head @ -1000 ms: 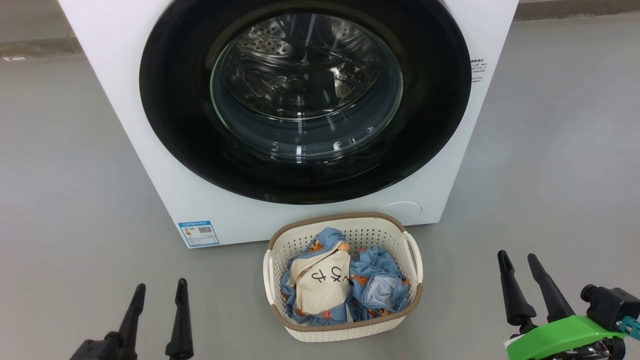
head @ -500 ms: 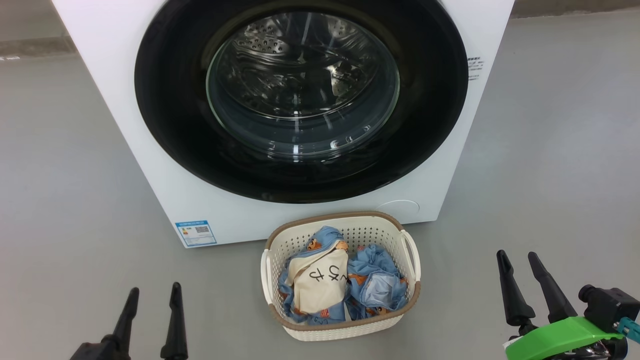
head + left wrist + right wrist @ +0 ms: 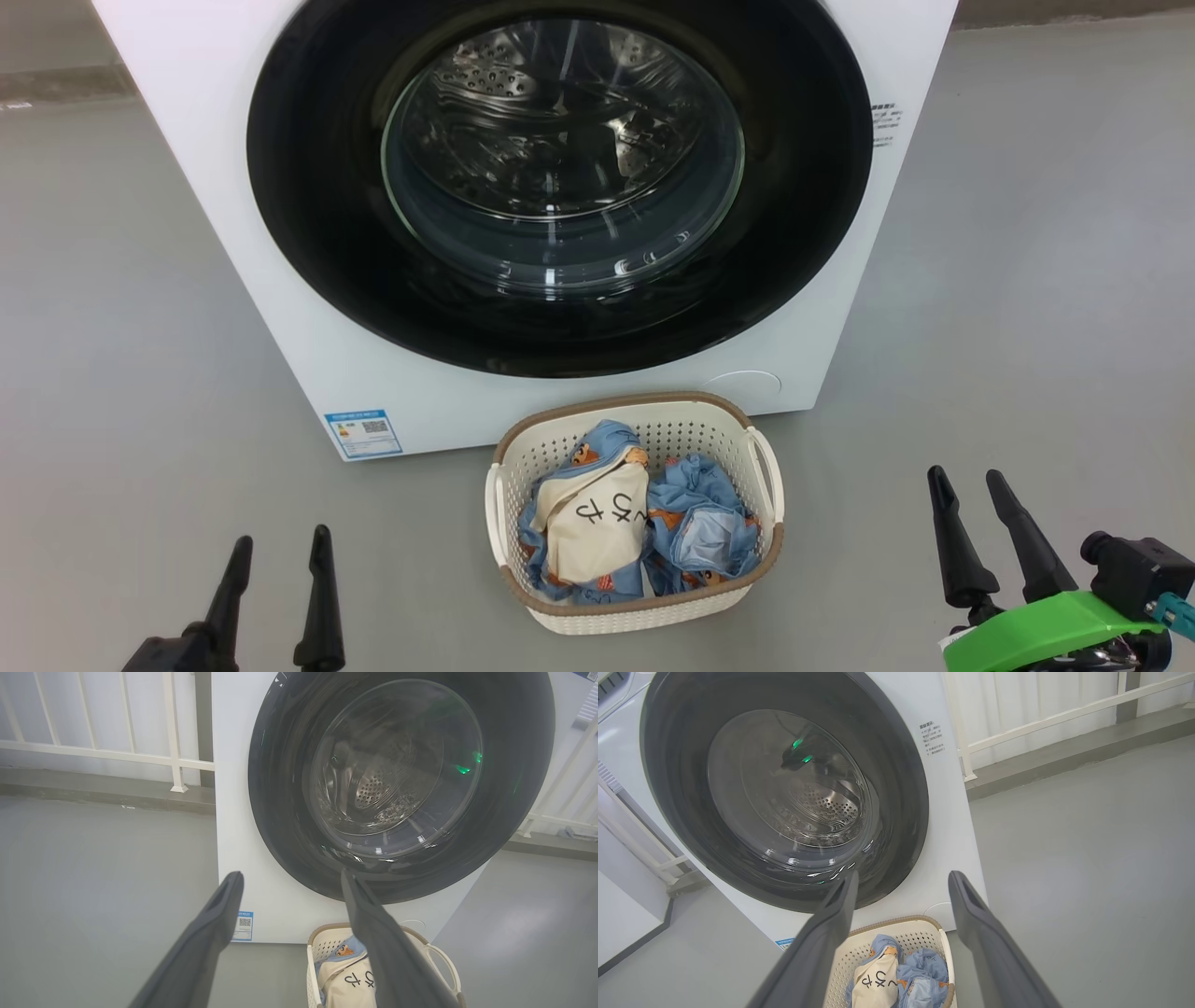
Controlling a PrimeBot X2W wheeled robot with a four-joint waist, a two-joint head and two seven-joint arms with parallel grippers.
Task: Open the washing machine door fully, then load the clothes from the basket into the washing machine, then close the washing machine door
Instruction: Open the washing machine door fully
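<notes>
The white washing machine (image 3: pixel 233 187) stands ahead with its round black door (image 3: pixel 308 233) shut flat against the front; the glass bowl window shows the steel drum behind. On the floor just in front sits the cream basket (image 3: pixel 644 611) holding the clothes (image 3: pixel 695 523), light-blue bear-print pieces and a cream cloth with black characters. My left gripper (image 3: pixel 282 549) is low at the left, open and empty. My right gripper (image 3: pixel 964 481) is low at the right, open and empty. Both are well short of the door (image 3: pixel 280 826) (image 3: pixel 901 812) and to either side of the basket (image 3: pixel 439 956) (image 3: pixel 924 928).
Grey floor (image 3: pixel 1027 308) spreads on both sides of the machine. A white railing (image 3: pixel 117 756) on a low kerb runs behind the machine on the left, and another railing (image 3: pixel 1041 718) on the right. A blue label sticker (image 3: pixel 362 433) sits at the machine's lower left.
The head view has shifted slightly, so the machine and basket sit a little further left. My left gripper sits slightly lower and to the left in the view. The right one looks unchanged.
</notes>
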